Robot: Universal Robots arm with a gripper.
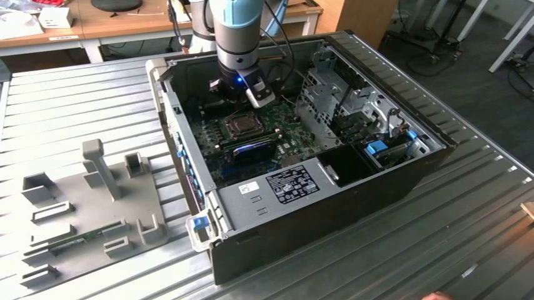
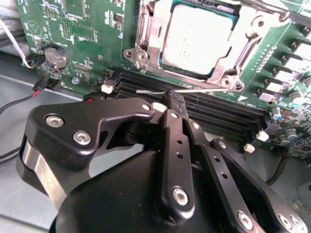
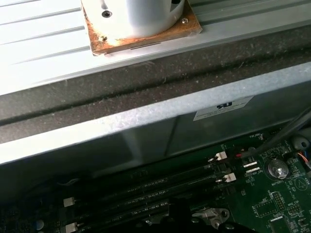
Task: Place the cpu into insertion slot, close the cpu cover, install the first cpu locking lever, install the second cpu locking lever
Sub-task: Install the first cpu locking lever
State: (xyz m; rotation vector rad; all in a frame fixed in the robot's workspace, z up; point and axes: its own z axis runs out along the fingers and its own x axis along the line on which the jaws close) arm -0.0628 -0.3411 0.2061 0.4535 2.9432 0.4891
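The cpu lies flat in the insertion slot, pale face up. The cpu cover is down over it, its silvery frame around the chip's edges. A thin wire locking lever runs along the socket's edge beside the memory slots. My gripper is shut, its black fingers brought to one tip right at that lever wire. The tip does not grip the wire; whether it touches it is unclear. In the exterior view the gripper hangs inside the open computer case, just behind the socket.
Long black memory slots lie between the gripper and the socket. A coin battery and red-black wires sit nearby. The case wall and drive cage hem the arm in. A grey fixture plate lies on the table.
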